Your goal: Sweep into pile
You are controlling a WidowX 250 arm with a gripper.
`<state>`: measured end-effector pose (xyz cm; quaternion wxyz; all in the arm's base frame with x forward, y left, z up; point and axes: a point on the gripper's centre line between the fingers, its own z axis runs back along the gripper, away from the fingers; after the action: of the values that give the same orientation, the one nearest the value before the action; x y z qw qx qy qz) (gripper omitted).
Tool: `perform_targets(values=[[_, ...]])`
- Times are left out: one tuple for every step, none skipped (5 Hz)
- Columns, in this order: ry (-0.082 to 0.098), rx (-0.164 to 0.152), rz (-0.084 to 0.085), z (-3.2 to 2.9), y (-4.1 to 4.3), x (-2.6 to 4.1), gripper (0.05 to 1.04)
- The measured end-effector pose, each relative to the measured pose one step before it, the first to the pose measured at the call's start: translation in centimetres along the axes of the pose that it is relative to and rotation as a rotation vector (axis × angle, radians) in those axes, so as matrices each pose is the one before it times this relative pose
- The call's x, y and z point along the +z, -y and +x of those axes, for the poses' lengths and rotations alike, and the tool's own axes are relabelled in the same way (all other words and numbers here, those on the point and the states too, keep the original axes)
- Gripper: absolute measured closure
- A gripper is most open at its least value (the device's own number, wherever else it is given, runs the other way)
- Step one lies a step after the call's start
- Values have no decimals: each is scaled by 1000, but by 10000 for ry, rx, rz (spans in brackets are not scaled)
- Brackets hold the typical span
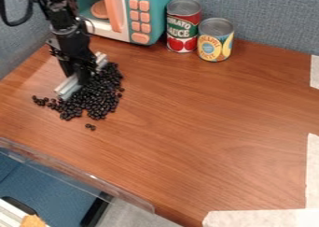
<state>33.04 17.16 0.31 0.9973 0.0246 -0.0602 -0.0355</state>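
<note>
So the arm comes in from the upper left and hangs down over the counter, with the claw right down at a pale bar. The claw is actually clamped on the bar, though that bit is pretty dark. The bar runs on a slant, lower left to upper right, and pokes out on both sides of the claw.

The black beans are in a loose, longish heap along the right side of the bar, spreading out below it. A thin tail of them trails off to the left past the bar's lower end, and a few sit on their own just below the heap.

Back by the blue wall there's a teal toy microwave with orange buttons, then a red can beside it, then a yellow can just to the right and a little nearer the camera. White tape runs along the bottom right, with more up the right edge, and a clear plastic strip borders the lower left side.
</note>
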Motion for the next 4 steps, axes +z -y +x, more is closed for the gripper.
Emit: perform_targets(values=[[-6, -310, -156, 282, 2241, 116, 721], [-22, -212, -163, 64, 1764, 50, 721], [-38, 64, -214, 118, 772, -64, 722], [-93, 144, -204, -25, 329, 214, 722]])
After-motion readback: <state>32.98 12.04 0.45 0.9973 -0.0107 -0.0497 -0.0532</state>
